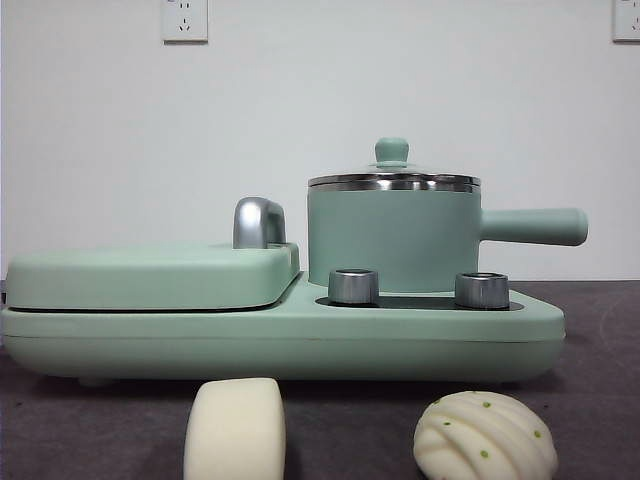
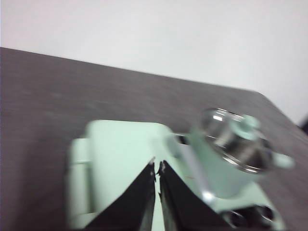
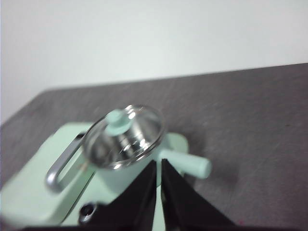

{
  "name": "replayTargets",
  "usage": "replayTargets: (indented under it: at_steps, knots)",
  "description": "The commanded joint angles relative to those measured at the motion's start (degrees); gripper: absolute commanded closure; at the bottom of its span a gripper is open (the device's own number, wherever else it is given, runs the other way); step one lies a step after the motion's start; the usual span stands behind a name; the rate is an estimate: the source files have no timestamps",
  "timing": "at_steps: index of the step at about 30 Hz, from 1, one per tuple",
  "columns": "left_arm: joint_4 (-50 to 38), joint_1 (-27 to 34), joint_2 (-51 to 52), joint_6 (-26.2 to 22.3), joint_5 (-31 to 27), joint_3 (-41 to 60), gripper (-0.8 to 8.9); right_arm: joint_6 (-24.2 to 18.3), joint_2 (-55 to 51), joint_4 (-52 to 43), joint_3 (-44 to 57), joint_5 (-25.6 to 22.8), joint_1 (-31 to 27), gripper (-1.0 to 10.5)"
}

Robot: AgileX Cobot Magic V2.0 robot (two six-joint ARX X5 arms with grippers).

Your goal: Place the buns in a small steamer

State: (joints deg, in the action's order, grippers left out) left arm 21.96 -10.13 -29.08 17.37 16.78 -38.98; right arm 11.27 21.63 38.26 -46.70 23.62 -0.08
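On the dark table [image 1: 600,420] stands a wide mint-green cooker base [image 1: 280,340], its front edge running nearly the table's width in the front view, with bare tabletop in front and to the right. Its flat griddle cover [image 1: 150,275] fills the left half; the small steamer [image 1: 393,235] sits on the right half, lid on, handle reaching right past the base's edge. Two steel knobs [image 1: 354,286] stand before it. Nearest the camera, apart from the base, lie the plain bun [image 1: 235,430] and the ridged bun [image 1: 485,437], well apart. Above the cooker hang the left gripper [image 2: 156,166] and right gripper [image 3: 159,163], jaws nearly closed, empty. No readable writing shows.
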Motion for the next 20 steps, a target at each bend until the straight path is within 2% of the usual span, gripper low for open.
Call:
replayTargets:
  at_steps: [1,6,11,14,18,20]
  knots:
    - [0.8,-0.7,-4.2,-0.6,5.6,-4.0,7.98,-8.6,4.3,3.6,-5.7,4.0,0.1,9.3]
    - [1.3,-2.4,-11.2,-1.7,15.8,-9.7,7.98,-16.2,10.3,9.7,-12.7,9.6,0.1,9.3]
    - [1.4,-4.3,-16.2,-2.0,22.3,-13.8,7.94,-17.3,12.4,10.8,-14.5,16.1,0.5,9.3]
    - [1.2,-5.1,-17.7,-2.6,22.9,-14.3,7.93,-17.3,12.4,11.1,-14.5,17.0,0.9,9.3]
    - [1.7,-5.3,-18.5,-6.0,22.8,-14.3,7.74,-17.3,12.3,11.1,-14.5,16.9,1.0,9.3]
    - [2.0,-5.3,-18.5,-6.0,22.8,-14.3,7.22,-17.3,12.3,11.1,-14.5,16.6,1.0,8.9]
